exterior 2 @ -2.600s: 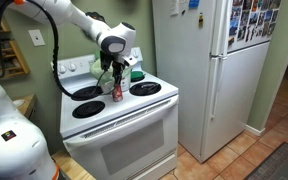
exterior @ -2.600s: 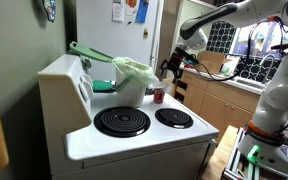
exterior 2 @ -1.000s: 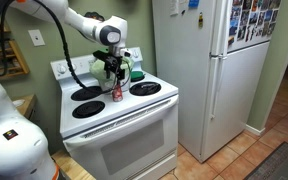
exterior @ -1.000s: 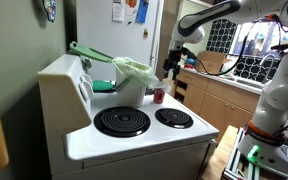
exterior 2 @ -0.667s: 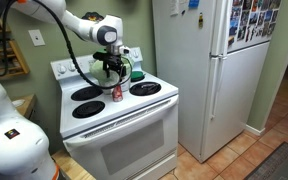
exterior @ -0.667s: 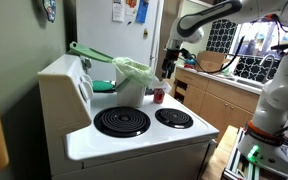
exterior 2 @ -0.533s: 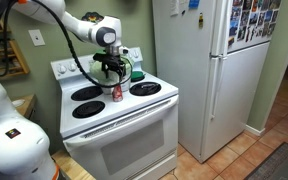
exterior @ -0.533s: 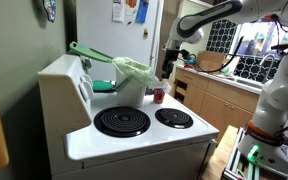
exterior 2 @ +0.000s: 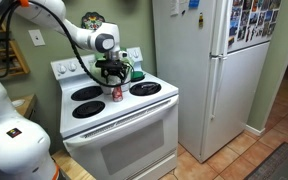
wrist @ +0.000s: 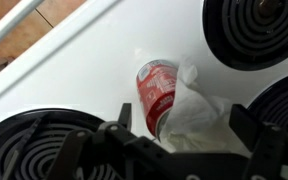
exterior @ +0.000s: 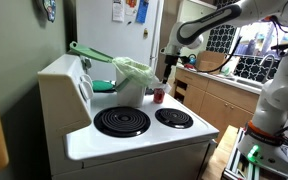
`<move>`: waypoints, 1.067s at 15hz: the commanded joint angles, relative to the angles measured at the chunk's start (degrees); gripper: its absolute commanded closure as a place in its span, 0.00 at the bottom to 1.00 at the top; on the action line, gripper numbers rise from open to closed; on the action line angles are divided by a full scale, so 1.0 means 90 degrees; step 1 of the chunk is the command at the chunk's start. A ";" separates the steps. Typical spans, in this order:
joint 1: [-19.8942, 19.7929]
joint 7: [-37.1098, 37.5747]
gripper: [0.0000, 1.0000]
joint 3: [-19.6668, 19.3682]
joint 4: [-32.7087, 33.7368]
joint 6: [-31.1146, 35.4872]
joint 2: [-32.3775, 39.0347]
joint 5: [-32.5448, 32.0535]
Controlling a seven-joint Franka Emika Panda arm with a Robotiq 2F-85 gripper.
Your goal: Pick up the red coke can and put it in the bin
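The red coke can (exterior: pixel 159 95) stands upright on the white stove top between the burners; it also shows in an exterior view (exterior 2: pixel 117 92) and in the wrist view (wrist: pixel 156 90). A crumpled white tissue (wrist: pixel 199 115) lies against the can. My gripper (exterior: pixel 169 68) hangs open a little above the can, also seen in an exterior view (exterior 2: pixel 112 72). In the wrist view its fingers (wrist: pixel 184 125) are spread wide and empty, straddling the can and tissue from above. The bin (exterior: pixel 132 80) with its light-green bag stands at the back of the stove, just behind the can.
Black coil burners (exterior: pixel 122 121) surround the can. A flat darker-green piece (exterior: pixel 89 52) leans above the bin. A white refrigerator (exterior 2: pixel 204 70) stands beside the stove, and a counter with cabinets (exterior: pixel 219 95) is behind the arm.
The gripper has lowered a little toward the can and the arm has shifted slightly. The can, tissue and bin have not moved.
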 commanded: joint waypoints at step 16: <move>0.0174 -0.0466 0.50 0.0017 -0.0390 0.0838 0.0213 -0.0034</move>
